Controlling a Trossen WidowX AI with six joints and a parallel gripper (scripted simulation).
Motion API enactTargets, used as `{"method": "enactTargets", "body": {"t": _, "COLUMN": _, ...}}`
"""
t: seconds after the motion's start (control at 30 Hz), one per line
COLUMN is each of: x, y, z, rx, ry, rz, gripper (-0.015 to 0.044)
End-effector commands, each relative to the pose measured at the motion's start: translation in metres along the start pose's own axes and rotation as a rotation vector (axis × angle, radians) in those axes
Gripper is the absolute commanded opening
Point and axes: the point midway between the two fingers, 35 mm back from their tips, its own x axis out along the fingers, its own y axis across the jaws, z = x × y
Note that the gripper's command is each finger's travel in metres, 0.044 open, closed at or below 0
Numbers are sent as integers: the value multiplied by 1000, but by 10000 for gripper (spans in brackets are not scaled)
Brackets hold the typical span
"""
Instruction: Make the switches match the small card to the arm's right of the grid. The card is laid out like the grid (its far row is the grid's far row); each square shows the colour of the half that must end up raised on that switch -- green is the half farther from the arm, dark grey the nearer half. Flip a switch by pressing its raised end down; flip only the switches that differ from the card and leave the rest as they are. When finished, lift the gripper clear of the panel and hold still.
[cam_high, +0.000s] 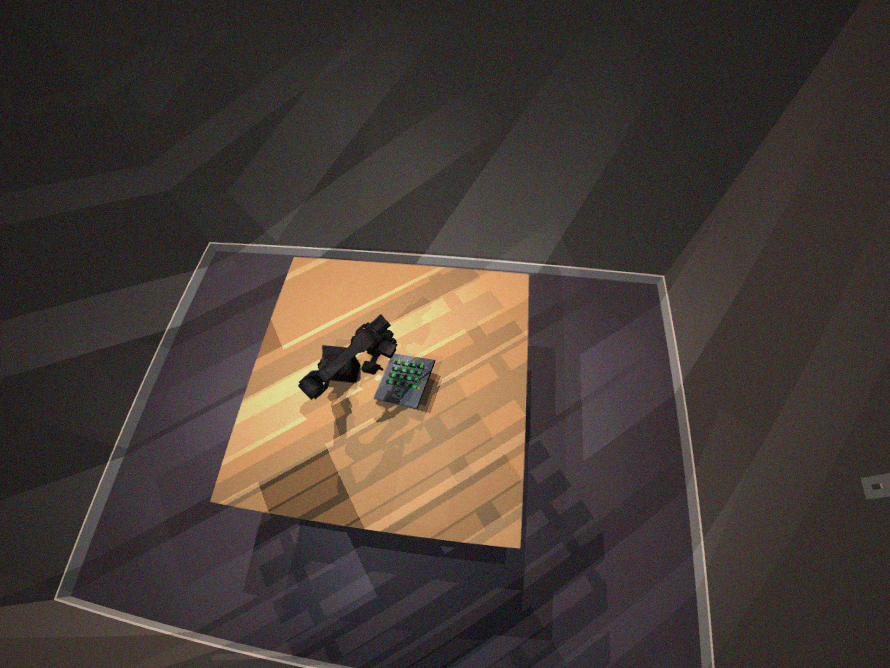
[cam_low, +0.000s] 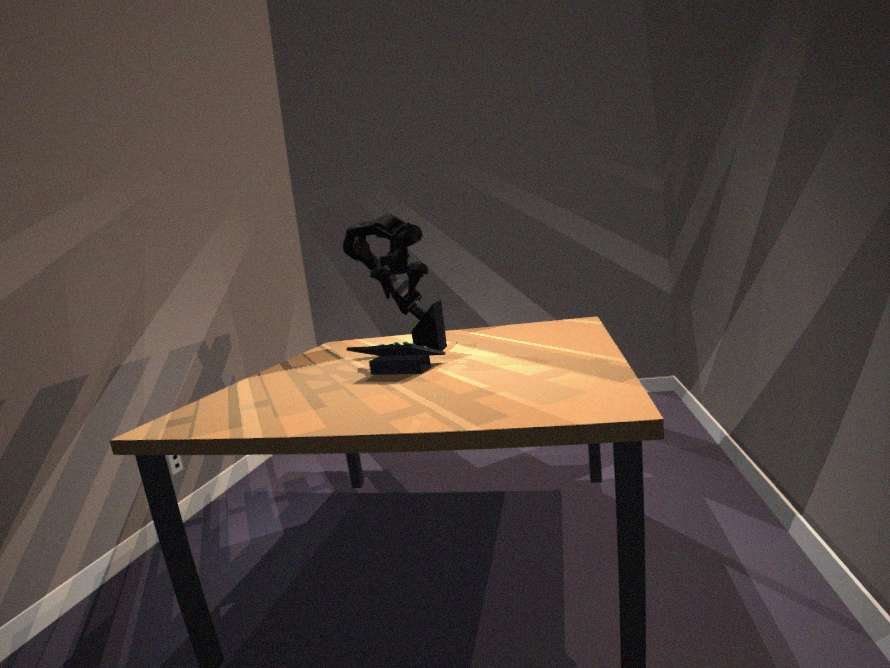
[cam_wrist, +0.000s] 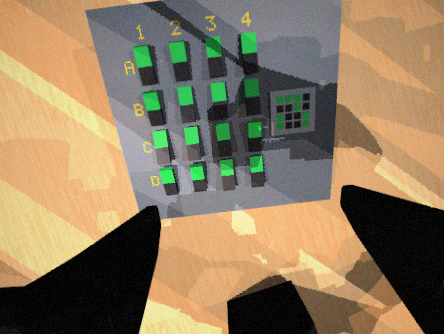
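Sixteen switches on grey panel in upper middle of wrist view, card at panel's right edge, gripper low in frame over table, jaws spread wide, holding nothing.

In the wrist view the panel sits raised above the worktop and fills the upper middle of the frame. The switches stand on it in four rows and four columns, toward its left side, with numbers along the top edge and letters down the left edge. The card sits on the panel just right of the second and third rows. The hand is in the lower frame, its fingers spread apart at lower left and lower right, below the panel's bottom edge. In the top view the arm is left of the panel.
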Motion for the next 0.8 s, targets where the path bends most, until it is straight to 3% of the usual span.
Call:
{"method": "enactTargets", "body": {"t": 0.0, "x": 2, "y": 1, "z": 1, "rx": -1, "ry": 0, "rz": 1, "gripper": 374}}
{"method": "enactTargets", "body": {"t": 0.27, "x": 91, "y": 5, "z": 53, "rx": -17, "ry": -30, "rz": -12, "gripper": 164}}
{"method": "enactTargets", "body": {"t": 0.47, "x": 94, "y": 5, "z": 54, "rx": -17, "ry": -31, "rz": -14, "gripper": 6}}
{"method": "enactTargets", "body": {"t": 0.77, "x": 129, "y": 4, "z": 54, "rx": -17, "ry": -58, "rz": -16, "gripper": 0}}
